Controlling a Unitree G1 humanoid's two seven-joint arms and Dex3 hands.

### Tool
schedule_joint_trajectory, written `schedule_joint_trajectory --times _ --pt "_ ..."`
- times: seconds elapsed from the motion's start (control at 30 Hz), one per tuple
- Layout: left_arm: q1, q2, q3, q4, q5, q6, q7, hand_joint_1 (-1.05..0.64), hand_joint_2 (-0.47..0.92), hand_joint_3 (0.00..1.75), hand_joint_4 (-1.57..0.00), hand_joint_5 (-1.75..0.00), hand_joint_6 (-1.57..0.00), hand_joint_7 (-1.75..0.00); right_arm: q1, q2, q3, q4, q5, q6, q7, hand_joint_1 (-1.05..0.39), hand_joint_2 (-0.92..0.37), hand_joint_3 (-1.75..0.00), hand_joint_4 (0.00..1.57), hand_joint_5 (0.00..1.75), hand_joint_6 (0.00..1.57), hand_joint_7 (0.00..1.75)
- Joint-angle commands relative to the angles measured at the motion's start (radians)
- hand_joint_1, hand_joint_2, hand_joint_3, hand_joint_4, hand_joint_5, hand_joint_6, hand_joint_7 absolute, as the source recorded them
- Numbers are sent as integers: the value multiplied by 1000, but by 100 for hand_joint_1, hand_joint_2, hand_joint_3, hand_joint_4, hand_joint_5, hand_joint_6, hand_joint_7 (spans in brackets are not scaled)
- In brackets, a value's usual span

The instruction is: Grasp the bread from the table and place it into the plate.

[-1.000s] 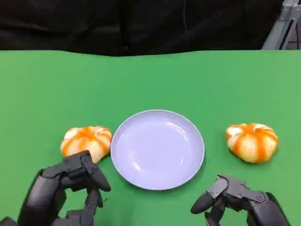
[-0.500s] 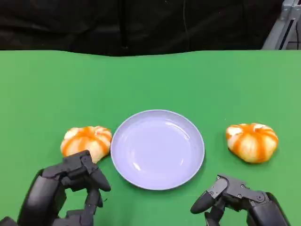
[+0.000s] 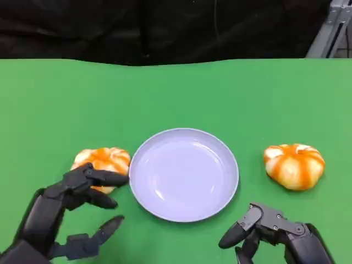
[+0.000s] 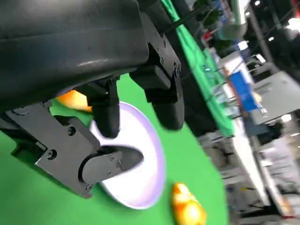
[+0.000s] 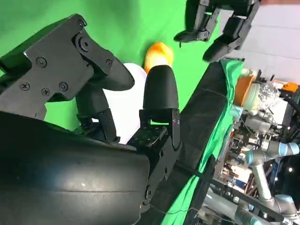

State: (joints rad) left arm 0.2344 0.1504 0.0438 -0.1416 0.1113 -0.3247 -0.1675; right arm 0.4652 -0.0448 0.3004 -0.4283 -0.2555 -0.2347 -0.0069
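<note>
Left hand [image 3: 66, 212] hovering spread beside the lower-left bread [image 3: 102, 165]
Right hand [image 3: 269, 234] is hanging empty, fingers apart, at lower right below the plate [image 3: 184, 209].

You've got a flat bright-green cloth-covered surface [image 3: 176, 93] filling most of the head view, w/ a black curtain backdrop [image 3: 165, 27] right behind its far edge. Grey metal frame struts [image 3: 330, 30] sit at the far right corner. Right wrist view: cluttered lab bkgd w/ a silver-and-blue jointed robot arm [image 5: 267, 159]. Left wrist view: blurred bright ceiling lights [image 4: 262, 16].
</note>
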Motion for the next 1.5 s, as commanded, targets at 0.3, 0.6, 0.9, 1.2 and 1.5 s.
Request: schedule_joint_trajectory --times 0.3,0.6,0.9,1.2,1.5 --pt "-151 115 -82 -78 541 289 79 -54 90 0 -27 -77 -39 -9 -12 -3 -11 18 6 -7 -7 0 -37 -131 73 167 72 129" --pt "-372 174 -252 97 823 497 20 -51 88 0 -24 -63 -39 -3 -20 5 -3 34 -12 -10 -18 1 -36 -131 74 165 72 128" --pt "-576 166 -375 426 836 580 -4 -50 89 0 -34 -43 -39 0 -26 8 6 48 -15 -17 -23 0 -37 -130 74 165 72 127" --pt "-726 116 -485 793 809 594 35 -48 90 1 -57 -30 -44 -1 -28 5 8 62 -24 -42 -34 -3 -39 -125 75 164 73 126" --pt "-706 168 -476 845 716 378 305 -30 85 0 -78 -164 -116 -16 -21 6 9 56 -22 -37 -33 -3 -40 -124 74 162 73 124"
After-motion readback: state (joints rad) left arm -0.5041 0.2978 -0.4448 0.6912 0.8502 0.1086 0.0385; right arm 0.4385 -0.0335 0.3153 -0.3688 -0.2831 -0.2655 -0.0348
